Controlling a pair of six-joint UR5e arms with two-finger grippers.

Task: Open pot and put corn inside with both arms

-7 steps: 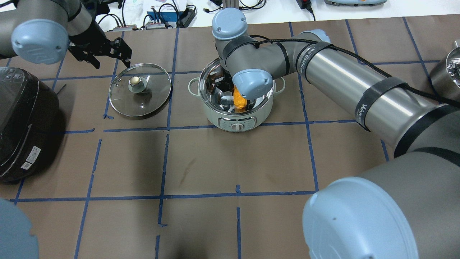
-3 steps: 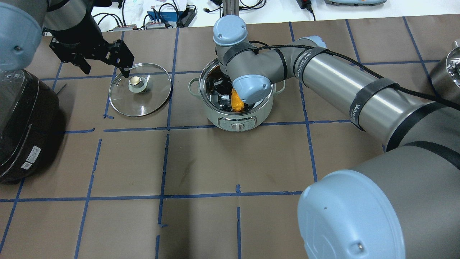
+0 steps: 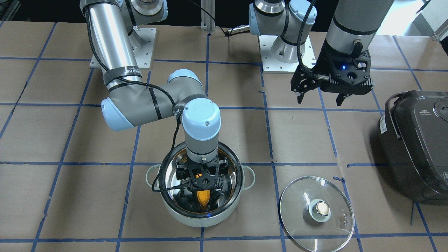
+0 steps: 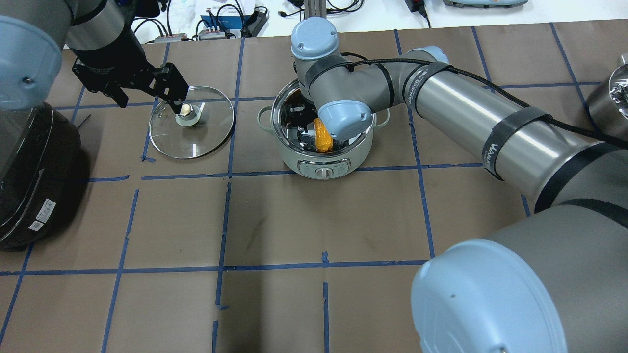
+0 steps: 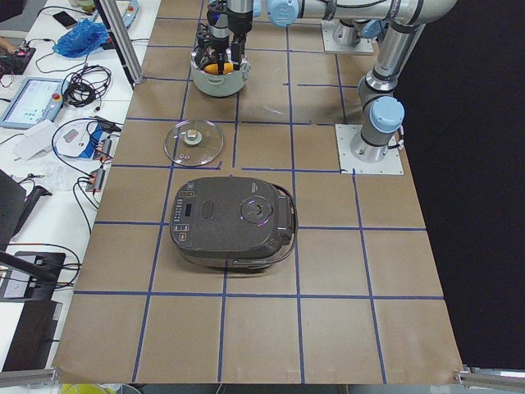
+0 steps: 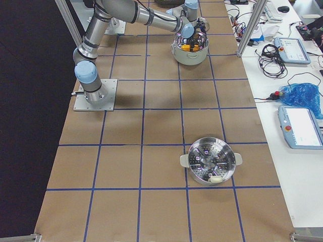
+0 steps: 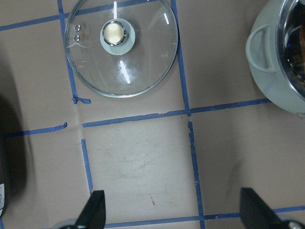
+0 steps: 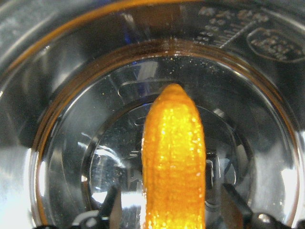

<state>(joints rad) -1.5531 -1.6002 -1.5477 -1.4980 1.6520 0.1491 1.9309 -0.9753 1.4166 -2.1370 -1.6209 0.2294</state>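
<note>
The rice cooker (image 4: 29, 162) is cut off at my overhead view's edge. The right arm (image 4: 456, 113) hides much of the pot (image 3: 224, 215). Its lid (image 3: 301, 210) lies flat on the table (image 4: 294, 220) beside it. The left gripper (image 3: 319, 100) hangs spread and empty. The right gripper (image 3: 203, 184) is down inside the pot, its fingers (image 8: 113, 205) clear of the corn (image 8: 174, 157). The corn is in the pot, but I cannot tell whether it touches bottom.

Corn (image 3: 203, 196) inside pot (image 3: 196, 219), lid (image 3: 301, 206) on table (image 3: 70, 196) between pot and rice cooker (image 3: 416, 140).
</note>
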